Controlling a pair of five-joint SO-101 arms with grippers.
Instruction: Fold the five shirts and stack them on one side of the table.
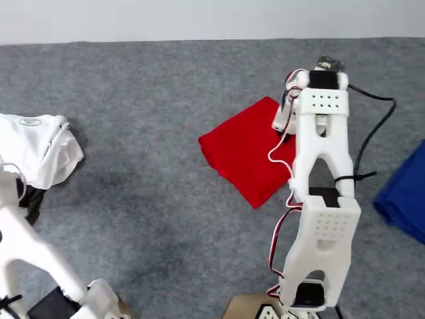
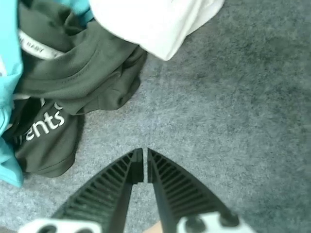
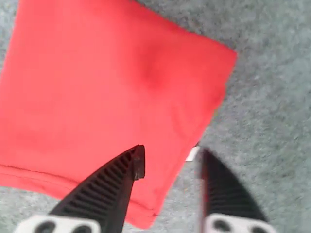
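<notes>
Folding looks finished on your red shirt, flat on the tabletop; your right gripper hangs released astride its edge, likely to move it. Left gripper, clenched empty, hovers by the unfolded pile.

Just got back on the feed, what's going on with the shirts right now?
The right gripper hangs open over one edge of the folded red shirt in the middle of the table. The left gripper is shut on nothing, above bare table beside an unfolded heap: white shirt, black shirt, teal shirt. A blue shirt lies apart at the right edge.
</notes>
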